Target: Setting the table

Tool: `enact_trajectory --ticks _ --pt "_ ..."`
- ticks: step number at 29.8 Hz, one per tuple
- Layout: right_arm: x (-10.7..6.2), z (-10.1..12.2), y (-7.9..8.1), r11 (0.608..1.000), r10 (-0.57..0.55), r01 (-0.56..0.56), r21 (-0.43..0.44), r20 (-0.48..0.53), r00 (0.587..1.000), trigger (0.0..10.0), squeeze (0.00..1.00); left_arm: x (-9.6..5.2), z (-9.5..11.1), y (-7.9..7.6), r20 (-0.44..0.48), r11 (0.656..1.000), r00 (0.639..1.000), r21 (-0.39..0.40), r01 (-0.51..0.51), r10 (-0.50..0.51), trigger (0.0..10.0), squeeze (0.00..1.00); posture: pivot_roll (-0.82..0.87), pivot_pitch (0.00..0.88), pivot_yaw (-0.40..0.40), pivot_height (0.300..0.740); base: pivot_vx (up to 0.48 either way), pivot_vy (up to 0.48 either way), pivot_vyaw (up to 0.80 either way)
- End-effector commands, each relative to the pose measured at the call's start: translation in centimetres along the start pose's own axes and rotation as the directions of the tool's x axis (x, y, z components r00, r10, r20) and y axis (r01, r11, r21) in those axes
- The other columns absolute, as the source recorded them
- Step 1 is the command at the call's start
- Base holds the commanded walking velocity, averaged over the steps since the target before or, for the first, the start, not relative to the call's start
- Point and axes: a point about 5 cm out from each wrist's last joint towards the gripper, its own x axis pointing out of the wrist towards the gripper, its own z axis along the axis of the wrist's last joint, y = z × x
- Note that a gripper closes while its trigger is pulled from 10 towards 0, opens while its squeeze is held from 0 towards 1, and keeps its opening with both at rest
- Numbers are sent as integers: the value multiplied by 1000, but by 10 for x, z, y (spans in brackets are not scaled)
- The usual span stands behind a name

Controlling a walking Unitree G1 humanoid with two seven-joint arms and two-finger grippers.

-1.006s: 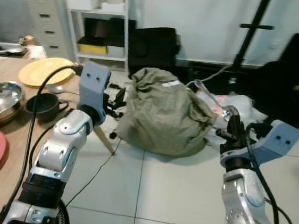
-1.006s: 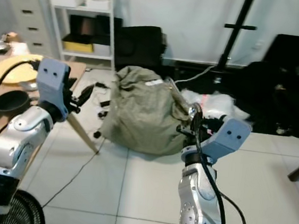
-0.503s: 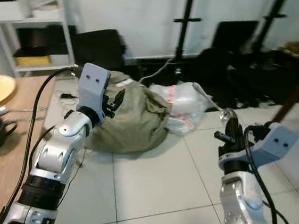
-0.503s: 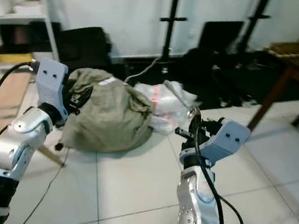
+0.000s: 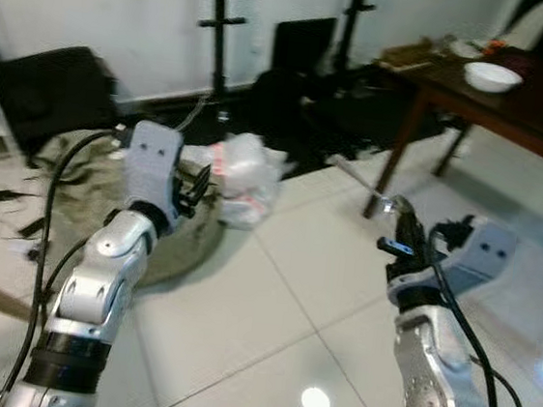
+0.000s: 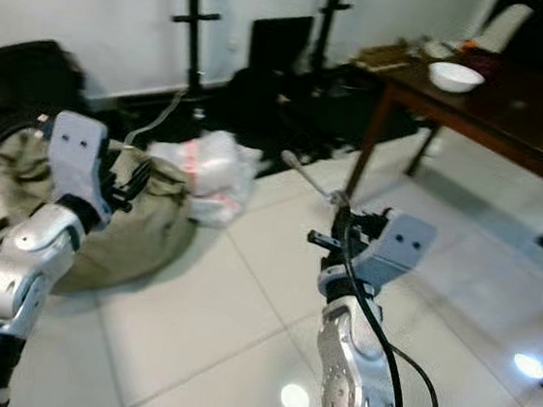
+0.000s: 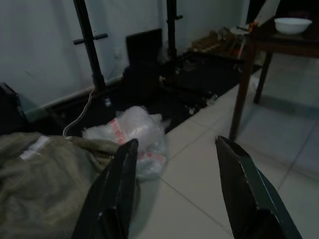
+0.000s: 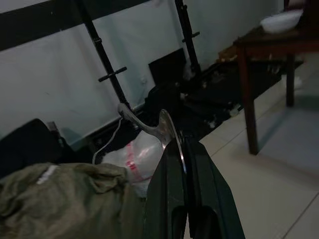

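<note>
Carrying spoon [image 8: 149, 127] pinched edge-on in right gripper [image 5: 394, 238] jaws toward far-right worktop [image 6: 515, 103]; thin grip may slip. Left gripper [image 7: 174, 189] jaws wide, empty.

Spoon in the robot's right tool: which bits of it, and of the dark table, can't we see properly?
- Spoon: in the right wrist view its bowl sits edge-on between the shut fingers of the right tool, so the bowl's inside is hidden.
- White bowl: too far and small in the left eye view to tell if it holds anything.
- Dark table: cut off by the picture's right edge.
- Clutter at the table's far end: blurred.
</note>
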Motion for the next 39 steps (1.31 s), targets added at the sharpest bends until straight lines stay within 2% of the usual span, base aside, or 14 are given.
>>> enact_trajectory --ticks 1,4,7,12,15,20,29,30,34,35,37,38,39 --pt "4 -2 4 999 33 -32 10 -20 999 10000 0 -5 2 4 13 999 999 5 -33 33 10000 0 -31 26 -7 740 0 0 -800" --pt "10 -4 9 998 66 -66 13 -32 997 10000 0 -12 0 10 9 998 998 9 -66 66 10000 0 4 30 -27 740 0 0 -800" --pt "20 -7 17 994 110 -109 25 -41 993 10000 0 -24 -2 24 -1 993 993 35 -117 117 10000 0 30 28 -33 740 0 0 -800" --pt "25 -7 15 994 101 -99 42 -33 994 10000 0 -22 1 26 9 992 993 45 -117 117 10000 0 37 20 -18 740 0 0 -800" --pt "26 -7 13 995 91 -90 53 -25 996 10000 0 -16 4 21 26 994 995 55 -97 96 10000 0 24 15 -2 740 0 0 0" --pt "22 -7 12 995 81 -80 57 -14 997 10000 0 -8 8 11 48 996 997 68 -55 52 10000 0 -10 5 32 740 431 0 0" --pt "10 -13 -3 999 11 -10 52 -14 1000 10000 0 6 10 -10 54 997 997 66 46 -50 10000 0 -68 0 83 740 452 0 0" --pt "7 -19 -6 998 6 -4 60 -36 999 10000 0 6 8 -12 48 996 997 66 61 -64 10000 0 -71 0 86 740 450 0 0" --pt "-14 -56 -23 1000 -9 4 -27 -172 985 10000 0 -6 -16 -23 -20 990 992 66 127 -126 10000 0 -83 0 93 740 450 0 0" --pt "-14 -56 -23 1000 -9 4 -27 -172 985 10000 0 -6 -16 -23 -20 990 992 66 127 -126 10000 0 -83 0 93 740 450 0 0" --pt "-26 -71 -33 998 -4 -10 -62 -226 974 10000 0 -22 -40 -29 -94 987 984 50 154 -149 10000 0 -88 0 91 740 450 0 0" --pt "-26 -71 -33 998 -4 -10 -62 -226 974 10000 0 -22 -40 -29 -94 987 984 50 154 -149 10000 0 -88 0 91 740 450 0 0" --pt "-31 -78 -36 998 6 -22 -60 -253 967 10000 0 -28 -49 -33 -121 984 979 42 172 -166 10000 0 -87 0 89 740 450 0 0"
